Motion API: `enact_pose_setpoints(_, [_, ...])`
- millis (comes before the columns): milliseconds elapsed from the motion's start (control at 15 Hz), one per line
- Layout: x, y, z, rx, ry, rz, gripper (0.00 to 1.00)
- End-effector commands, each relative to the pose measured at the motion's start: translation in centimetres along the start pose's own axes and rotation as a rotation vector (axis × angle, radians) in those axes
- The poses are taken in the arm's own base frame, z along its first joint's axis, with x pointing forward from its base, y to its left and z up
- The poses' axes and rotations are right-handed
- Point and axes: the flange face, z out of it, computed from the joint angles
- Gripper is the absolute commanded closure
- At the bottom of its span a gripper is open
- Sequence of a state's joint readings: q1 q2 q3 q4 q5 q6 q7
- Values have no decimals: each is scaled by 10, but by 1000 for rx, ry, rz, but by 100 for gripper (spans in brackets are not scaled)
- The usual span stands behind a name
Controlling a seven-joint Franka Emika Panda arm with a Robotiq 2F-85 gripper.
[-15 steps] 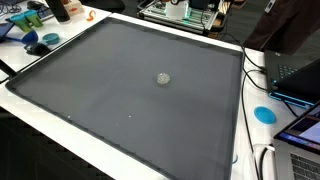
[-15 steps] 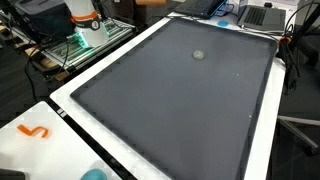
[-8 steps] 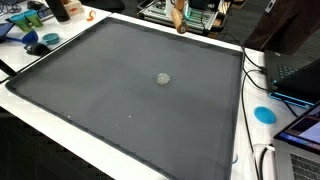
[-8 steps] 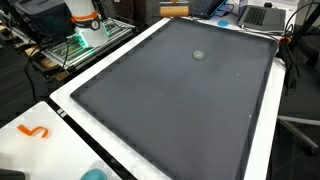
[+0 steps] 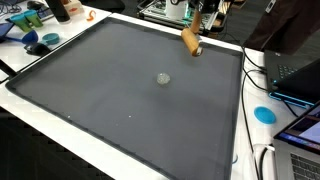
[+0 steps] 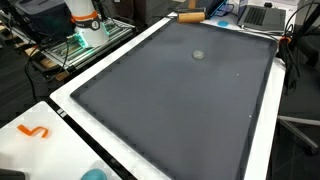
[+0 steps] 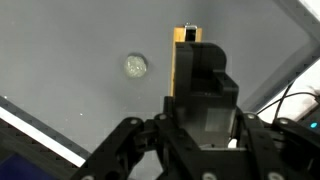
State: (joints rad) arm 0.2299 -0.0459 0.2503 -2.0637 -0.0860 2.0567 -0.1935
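Showing the Robotiq gripper (image 7: pixel 192 62) clamped on a tan wooden roller (image 7: pixel 182 68), which is carried in the air over the far edge of the dark grey mat (image 5: pixel 100 95). In the wrist view one black finger (image 7: pixel 207 75) lies flat against the roller's side. The opposite finger is hidden behind the wood, so the closed grasp is probably firm but is judged rather than fully seen.

In an exterior view the wooden roller (image 5: pixel 190 41) hangs tilted above the mat, clear of its surface. From the other side it shows only as a tan bar (image 6: pixel 190 16) at the mat's far rim.

Progress, as judged from these views: the roller is lifted and off any support, and it has not been set down. A small round grey object (image 5: pixel 163 78) lies near the mat's centre, untouched and well apart from the roller. Off the mat, a blue disc (image 5: pixel 264 114) rests beside one long edge, and an orange squiggle (image 6: pixel 34 131) lies on a separate white table past a near corner.

Writing: no label, brand mark or lettering can be read on the roller, the gripper or the mat
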Motion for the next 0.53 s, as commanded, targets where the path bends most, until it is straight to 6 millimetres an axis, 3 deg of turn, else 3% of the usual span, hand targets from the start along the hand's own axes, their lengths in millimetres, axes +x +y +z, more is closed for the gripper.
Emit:
enact_pose_setpoints(0, [30,-18,7,-58,12,-26,76])
enact_pose_setpoints(467, [62,-52,27,-175,-2,-88,76])
